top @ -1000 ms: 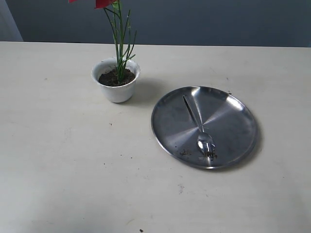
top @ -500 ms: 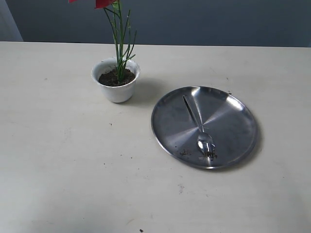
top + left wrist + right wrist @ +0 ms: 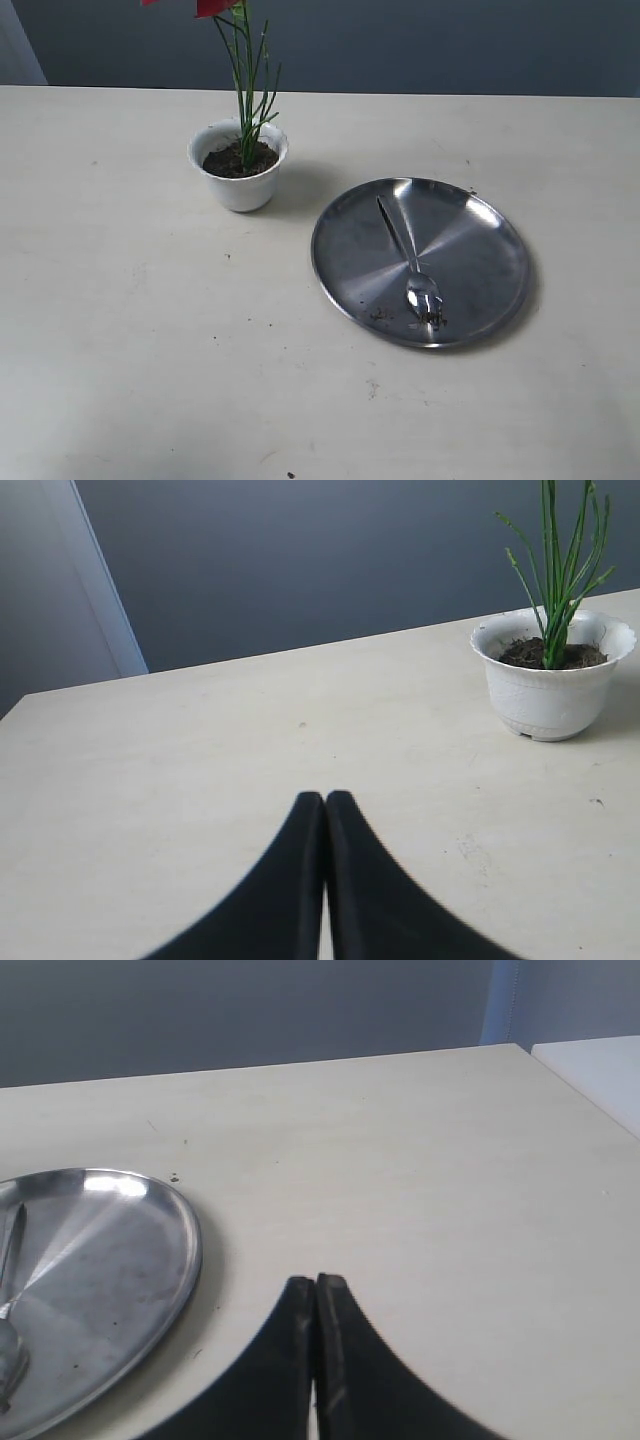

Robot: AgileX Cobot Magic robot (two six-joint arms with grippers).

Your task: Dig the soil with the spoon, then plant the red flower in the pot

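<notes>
Pale counter (image 3: 150, 350), grey-blue wall (image 3: 450, 45)
Thin-stemmed red flower (image 3: 215, 7) upright in soil (image 3: 235, 160) of white scalloped pot (image 3: 238, 185); dirt-flecked spoon (image 3: 410, 265) on steel plate (image 3: 480, 300); left fingers (image 3: 290, 880) and right fingers (image 3: 340, 1360) pressed together, empty

**Bright Steel, White Ceramic, Matt Surface**

The plate (image 3: 470, 215) is brushed metal, shiny with bright streaks. The spoon (image 3: 403, 250) gleams mirror-like, flecked with dirt. The pot (image 3: 240, 190) looks like smooth white ceramic, the soil (image 3: 232, 162) crumbly and dull. The surface (image 3: 130, 330) is pale, matt and faintly grained.
</notes>
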